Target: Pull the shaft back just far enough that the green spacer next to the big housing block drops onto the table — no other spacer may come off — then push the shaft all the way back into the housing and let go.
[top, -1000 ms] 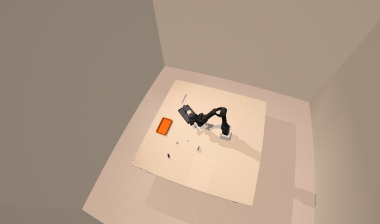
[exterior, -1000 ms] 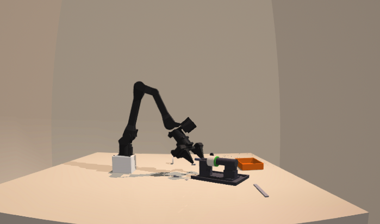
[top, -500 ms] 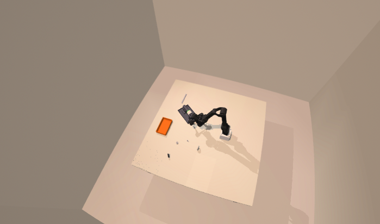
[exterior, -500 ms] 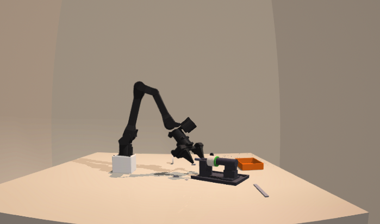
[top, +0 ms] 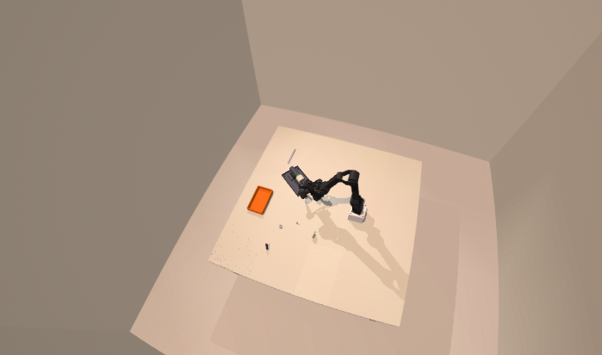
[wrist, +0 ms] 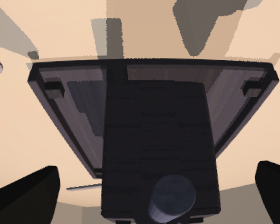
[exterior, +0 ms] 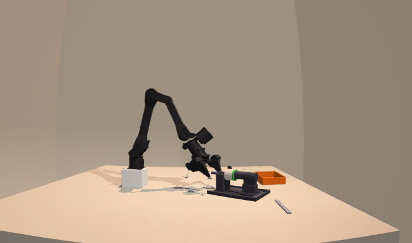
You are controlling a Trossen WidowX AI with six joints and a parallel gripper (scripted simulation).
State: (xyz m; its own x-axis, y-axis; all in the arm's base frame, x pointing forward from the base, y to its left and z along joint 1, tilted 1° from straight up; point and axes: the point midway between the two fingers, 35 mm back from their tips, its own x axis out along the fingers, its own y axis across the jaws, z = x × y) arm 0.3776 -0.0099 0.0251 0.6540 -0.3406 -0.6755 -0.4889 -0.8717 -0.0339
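The dark shaft's free end sticks out of the near upright support. On the shaft a green spacer sits against the dark cylindrical housing, with white spacer material between it and the support. The housing and support stand on a dark base plate. My gripper is open and empty, tilted down, its fingers spread on either side of the shaft's end. In the wrist view the support hides the spacers.
An orange tray stands beyond the fixture. A flat grey bar lies near the base plate. Several small parts lie on the table, among them a dark piece and a grey one.
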